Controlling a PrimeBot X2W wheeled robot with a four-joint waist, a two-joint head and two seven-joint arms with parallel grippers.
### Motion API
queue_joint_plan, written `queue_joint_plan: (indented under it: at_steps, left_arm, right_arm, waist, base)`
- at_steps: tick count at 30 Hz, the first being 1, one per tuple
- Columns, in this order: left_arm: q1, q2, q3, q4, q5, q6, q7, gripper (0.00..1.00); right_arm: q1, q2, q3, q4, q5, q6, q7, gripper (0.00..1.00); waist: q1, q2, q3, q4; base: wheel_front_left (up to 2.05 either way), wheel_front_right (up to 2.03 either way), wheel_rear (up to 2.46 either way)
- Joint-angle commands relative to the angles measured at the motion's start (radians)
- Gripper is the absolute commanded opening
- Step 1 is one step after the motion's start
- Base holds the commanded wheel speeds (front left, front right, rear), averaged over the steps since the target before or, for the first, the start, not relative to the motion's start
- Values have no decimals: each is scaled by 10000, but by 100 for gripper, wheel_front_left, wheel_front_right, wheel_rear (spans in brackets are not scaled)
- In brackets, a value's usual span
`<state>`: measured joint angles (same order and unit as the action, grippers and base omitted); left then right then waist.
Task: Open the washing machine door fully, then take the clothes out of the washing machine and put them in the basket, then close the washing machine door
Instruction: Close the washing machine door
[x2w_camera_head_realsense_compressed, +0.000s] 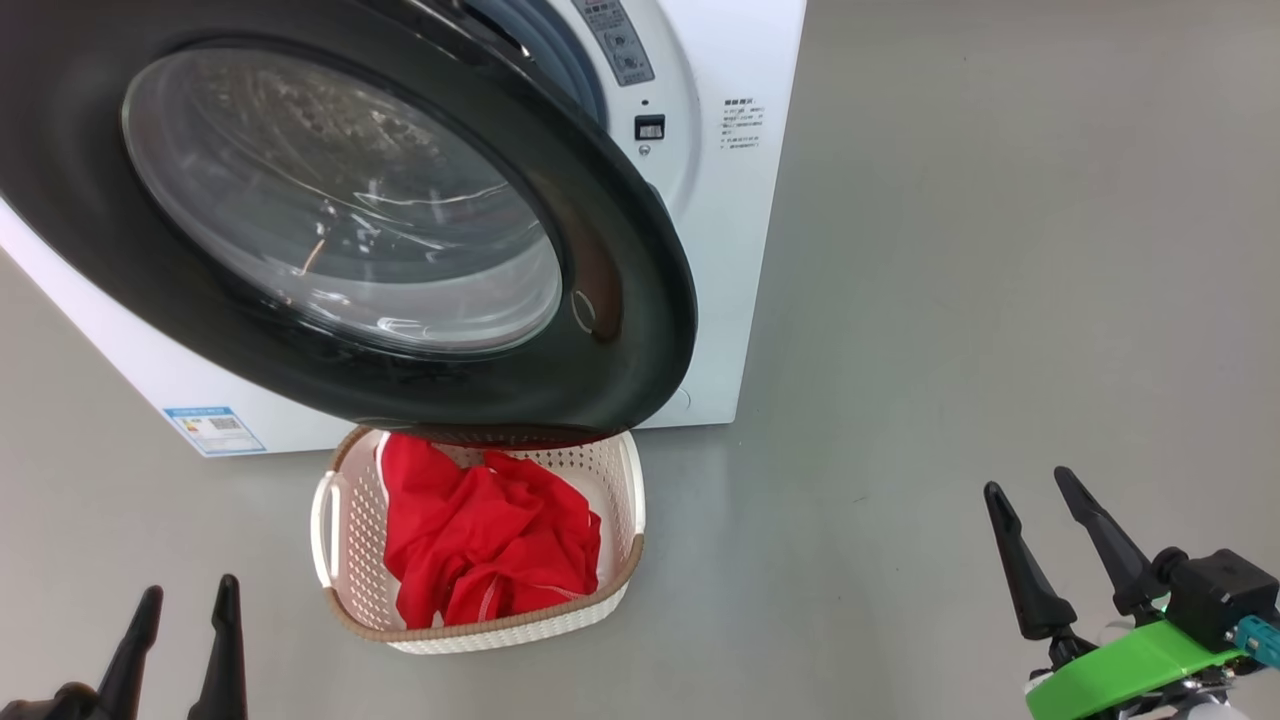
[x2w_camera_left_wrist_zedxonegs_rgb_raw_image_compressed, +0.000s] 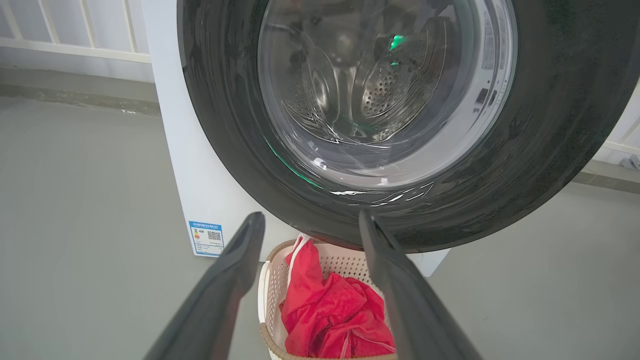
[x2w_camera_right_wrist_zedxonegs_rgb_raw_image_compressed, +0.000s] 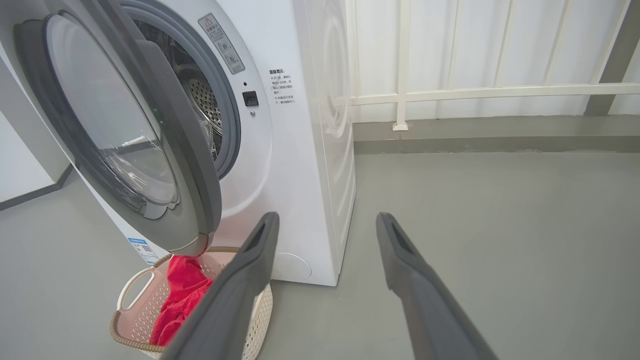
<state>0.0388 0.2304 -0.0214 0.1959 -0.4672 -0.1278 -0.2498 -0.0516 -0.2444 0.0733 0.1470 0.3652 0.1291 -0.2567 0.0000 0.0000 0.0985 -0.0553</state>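
Left end effector, right end effector spread wide, empty; basket between.

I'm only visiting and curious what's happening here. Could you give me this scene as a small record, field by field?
washer: white, on the grey floor
door: ajar, its lower edge above the basket's back rim
basket: on the floor before the washer
clothes: red, heaped in the basket
left gripper: open, empty
right gripper: open, empty, apart from the door
left to do: close the door
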Motion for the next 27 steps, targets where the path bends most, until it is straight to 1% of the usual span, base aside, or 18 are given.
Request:
queue_joint_plan:
  at_steps: [1, 19, 20, 21, 22, 27]
  left_arm:
    - [-182, 165, 423, -161, 116, -29, -120, 100]
    - [-231, 146, 427, -230, 377, -29, -120, 100]
    - [-237, 148, 422, -239, 384, -29, -120, 100]
    - [-245, 150, 413, -252, 394, -29, -120, 100]
    - [-255, 153, 398, -265, 410, -29, -120, 100]
    - [-315, 140, 313, -325, 494, -29, -120, 100]
  right_arm:
    - [74, -114, 114, -221, 44, 16, -51, 100]
    - [-30, -114, 74, -266, 90, 16, -51, 100]
    - [-63, -106, 89, -287, 116, 16, -51, 50]
    - [-93, -101, 109, -305, 132, 16, -51, 35]
    - [-127, -103, 137, -321, 150, 16, -51, 0]
    - [-405, -149, 375, -451, 262, 16, -51, 0]
  waist:
    - [0, 0, -2, 4]
    - [0, 0, 7, 114]
    - [0, 0, 11, 121]
    - [0, 0, 17, 130]
    - [0, 0, 19, 143]
    - [0, 0, 2, 241]
  base:
    - [0, 0, 0]
    - [0, 0, 0]
    - [0, 0, 0]
    - [0, 0, 0]
    - [0, 0, 0]
    - [0, 0, 0]
